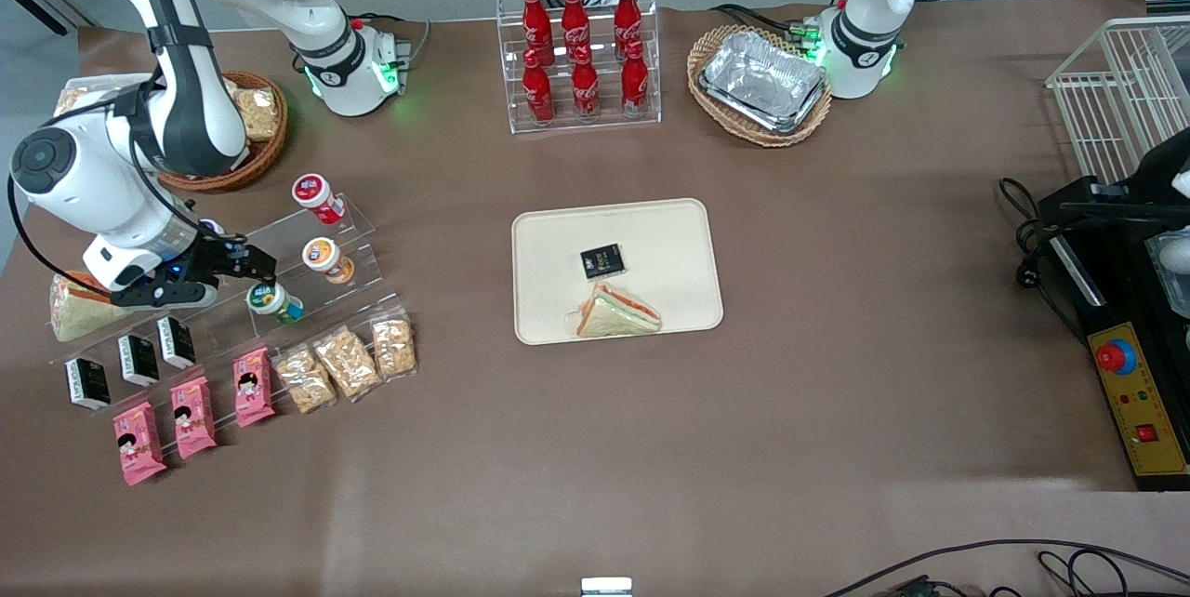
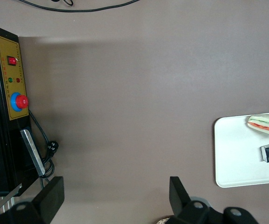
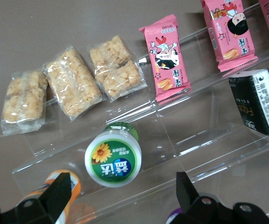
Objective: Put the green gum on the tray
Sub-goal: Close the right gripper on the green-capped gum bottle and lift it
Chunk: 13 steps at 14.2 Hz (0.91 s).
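The green gum (image 1: 272, 301) stands upright on the middle step of a clear acrylic stand (image 1: 358, 239), its green-rimmed white lid facing up in the right wrist view (image 3: 113, 161). My right gripper (image 1: 263, 269) hovers just above the stand, a little farther from the front camera than the gum. It is open and empty, and in the right wrist view (image 3: 120, 199) the gum sits just ahead of the gap between the fingers. The cream-beige tray (image 1: 558, 239) lies mid-table, toward the parked arm from the stand. It holds a sandwich (image 1: 615, 313) and a black packet (image 1: 602, 260).
An orange-lidded bottle (image 1: 327, 259) sits on the gum's step and a red-lidded bottle (image 1: 316, 197) on a higher one. Rice bars (image 1: 346, 362), pink packets (image 1: 193, 416) and black packets (image 1: 138, 360) lie nearer the camera. A cola rack (image 1: 578, 53) and a basket of foil trays (image 1: 762, 81) stand at the back.
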Motion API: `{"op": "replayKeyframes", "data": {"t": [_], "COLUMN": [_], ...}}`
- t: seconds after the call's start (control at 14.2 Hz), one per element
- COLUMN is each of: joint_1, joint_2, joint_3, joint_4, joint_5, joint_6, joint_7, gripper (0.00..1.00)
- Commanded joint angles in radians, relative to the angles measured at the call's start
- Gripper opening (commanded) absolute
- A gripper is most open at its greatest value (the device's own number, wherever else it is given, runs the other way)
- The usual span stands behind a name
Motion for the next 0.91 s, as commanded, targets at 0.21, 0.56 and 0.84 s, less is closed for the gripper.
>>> {"op": "replayKeyframes", "data": {"t": [0.21,0.56,0.84], "joint_1": [0.025,0.027,0.027], "joint_2": [0.075,0.099,0.109], "joint_3": [0.001,0.001,0.001], "joint_4": [-0.030,-0.030,-0.027], "joint_5": [-0.006,-0.003,-0.003], "joint_6": [0.117,0.150,0.151], "joint_7": [0.000,0.003,0.003], "gripper": [1.00,0.83,0.49]}}
